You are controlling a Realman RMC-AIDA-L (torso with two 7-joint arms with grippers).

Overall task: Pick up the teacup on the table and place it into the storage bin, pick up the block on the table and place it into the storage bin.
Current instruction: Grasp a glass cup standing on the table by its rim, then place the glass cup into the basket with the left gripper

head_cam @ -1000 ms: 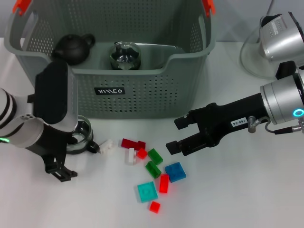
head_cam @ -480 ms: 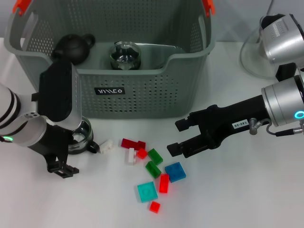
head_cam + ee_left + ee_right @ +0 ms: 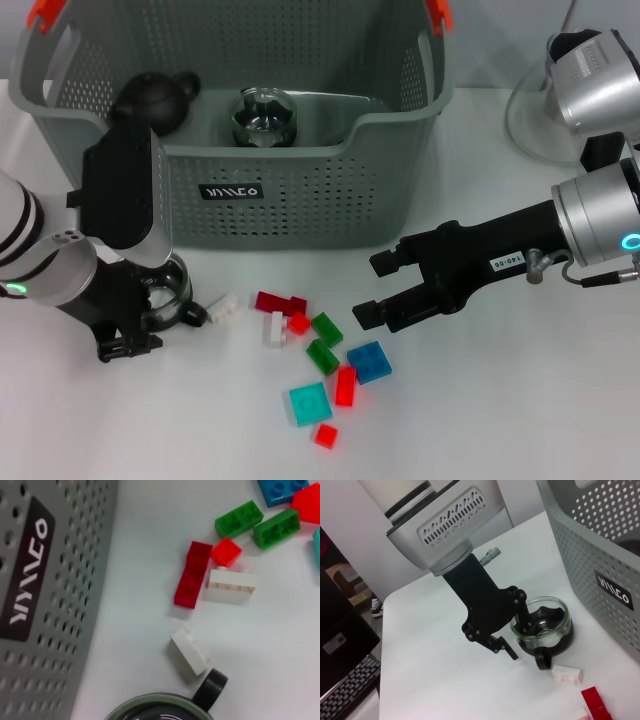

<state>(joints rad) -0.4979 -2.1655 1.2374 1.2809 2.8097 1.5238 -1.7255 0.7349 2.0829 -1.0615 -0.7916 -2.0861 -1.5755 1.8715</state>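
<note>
The left gripper (image 3: pixel 140 325), jaws apart, had descended over the teacup (image 3: pixel 165 290) beside the bin (image 3: pixel 300 190), one finger inside, ready to clamp; the right gripper (image 3: pixel 375 290) hung open.

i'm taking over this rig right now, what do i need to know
Left claw: open, down at the glass teacup, one finger inside the rim and one outside; cup not lifted.
Right claw: open, hovering above the table beside the scattered blocks, holding nothing.
Storage bin: behind both, already holding a dark teapot and a glass cup.
Done: nothing confirmed for this teacup or the blocks.
Left: close on the teacup and put it in the bin, then pick up a block and bin it.
</note>
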